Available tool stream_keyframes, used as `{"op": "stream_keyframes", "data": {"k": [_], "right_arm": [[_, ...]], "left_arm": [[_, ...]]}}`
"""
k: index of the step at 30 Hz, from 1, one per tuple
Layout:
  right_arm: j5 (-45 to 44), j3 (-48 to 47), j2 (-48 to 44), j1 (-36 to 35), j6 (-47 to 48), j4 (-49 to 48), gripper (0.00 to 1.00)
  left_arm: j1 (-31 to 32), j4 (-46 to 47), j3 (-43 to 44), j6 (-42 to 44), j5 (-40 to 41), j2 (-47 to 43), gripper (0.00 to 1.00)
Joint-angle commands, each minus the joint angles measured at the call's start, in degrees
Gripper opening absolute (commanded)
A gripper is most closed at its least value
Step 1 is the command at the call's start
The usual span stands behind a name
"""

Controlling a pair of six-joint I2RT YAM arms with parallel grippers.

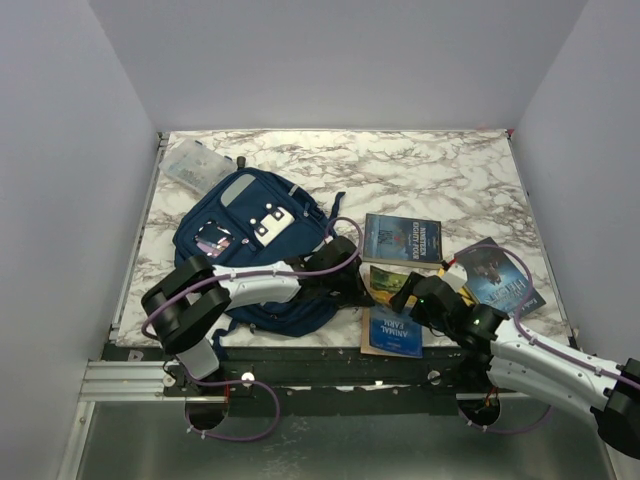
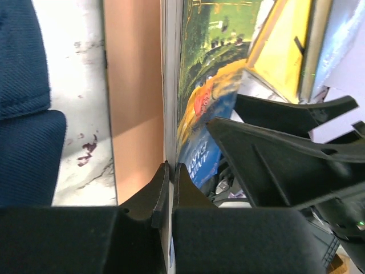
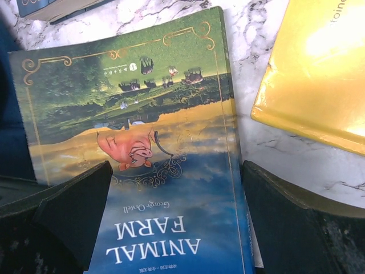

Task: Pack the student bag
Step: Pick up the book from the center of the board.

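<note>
left gripper [image 2: 170, 184]: clamped on animal farm book [image 3: 162, 171] edge | right gripper [image 3: 171, 197]: spread wide over same book | backpack [image 1: 245, 225]: beside it

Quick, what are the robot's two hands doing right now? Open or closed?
Left gripper: closed, fingers pinching the edge of the Animal Farm book.
Right gripper: open, fingers either side of that same book, not gripping it.
</note>
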State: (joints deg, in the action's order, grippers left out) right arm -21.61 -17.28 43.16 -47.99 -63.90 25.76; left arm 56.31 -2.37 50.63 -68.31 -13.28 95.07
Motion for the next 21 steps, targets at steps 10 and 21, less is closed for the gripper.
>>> {"op": "stream_keyframes", "data": {"k": [10,21], "right_arm": [[5.75,-3.61,-0.71,-0.45,1.23,-0.36,1.0],[16.34,-4.04,-13.58,-0.45,-0.21,-16.34,1.0]], "left_arm": [[-7.05,8.33,-4.77,1.24,-5.29,-17.09,0.0],[-15.48,9.78,-5.98,1.02,-5.2,-29.84,0.0]]}}
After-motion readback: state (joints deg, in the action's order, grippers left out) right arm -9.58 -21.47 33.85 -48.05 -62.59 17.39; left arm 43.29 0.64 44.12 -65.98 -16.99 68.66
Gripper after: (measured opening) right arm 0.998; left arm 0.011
